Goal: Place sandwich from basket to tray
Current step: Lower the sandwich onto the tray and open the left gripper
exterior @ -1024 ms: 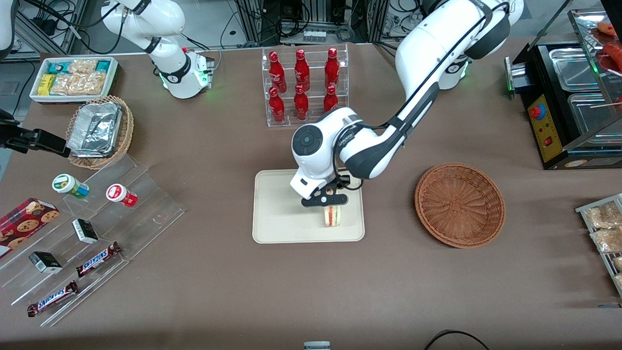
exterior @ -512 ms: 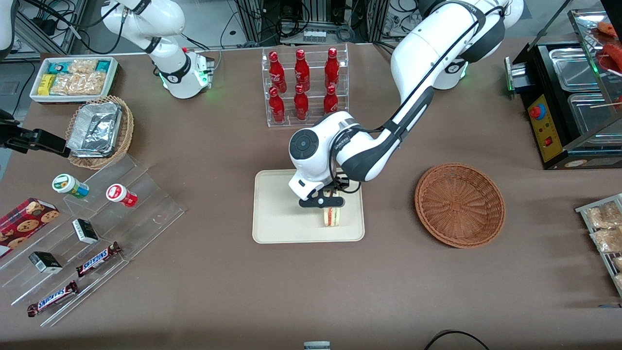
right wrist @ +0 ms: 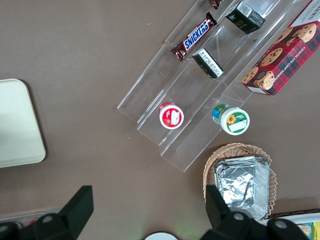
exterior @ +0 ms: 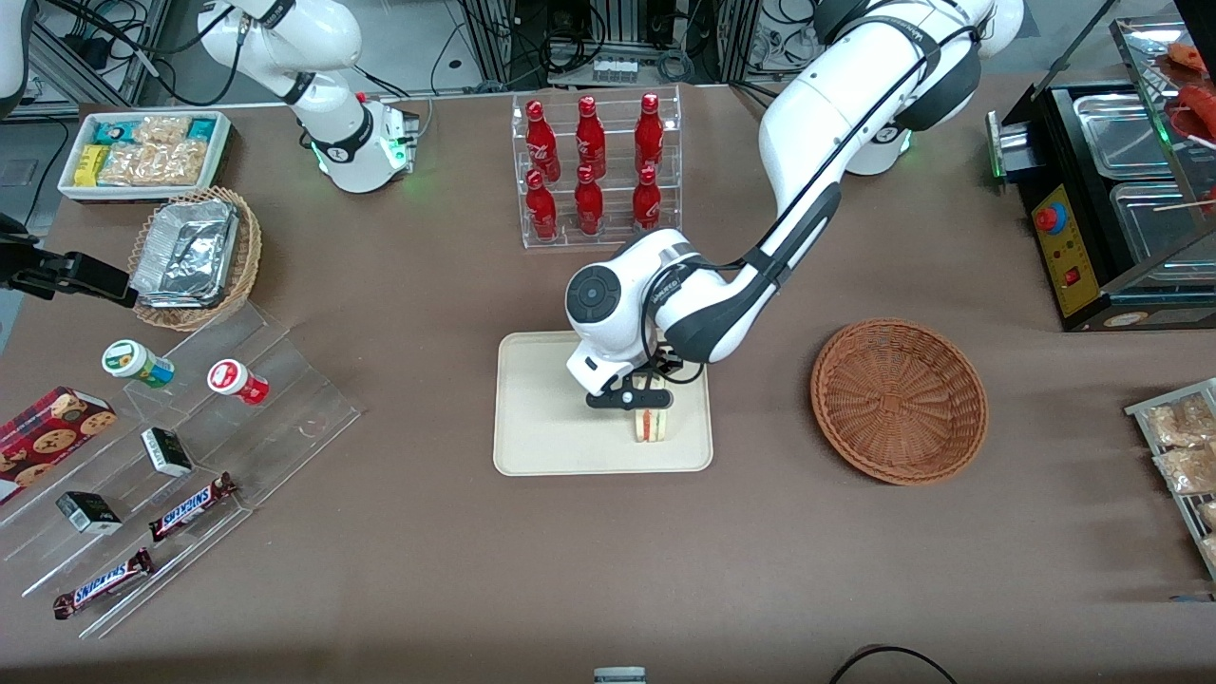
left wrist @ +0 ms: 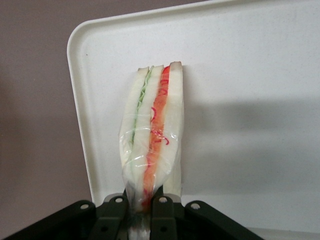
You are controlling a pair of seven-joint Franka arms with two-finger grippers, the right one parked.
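1. Front view: the left arm is reaching over the tray point(exterior: 541, 418), and its gripper point(exterior: 635, 400) is hanging above the tray's end toward the working arm. The sandwich point(exterior: 651, 425) is standing on edge on the tray, just at 5 o'clock from the gripper and touching it. The basket point(exterior: 899, 400) is sitting well apart at 3 o'clock from the tray, with nothing showing inside it.

2. Left wrist view: the gripper point(left wrist: 141, 210) is pinching the sandwich point(left wrist: 152, 130) by one narrow end, the two black fingers point(left wrist: 162, 215) set close together with the clear wrap bunching between them. The sandwich's long axis is running straight away from the fingers, toward 12 o'clock, with the red and green filling lines running along that same axis. Its lower edge appears to be resting on the tray point(left wrist: 250, 65), near the tray's rounded corner and long rim, still inside it.

3. Right wrist view: only a corner of the tray point(right wrist: 17, 125) is showing at 9 o'clock; the sandwich and the working gripper are not appearing here.

4. Judgement: the carry looks done and the release is what remains. Since the sandwich is lying in line with the fingers, parting them sideways and lifting straight up should free it; the thin upright wedge may tip over once let go.
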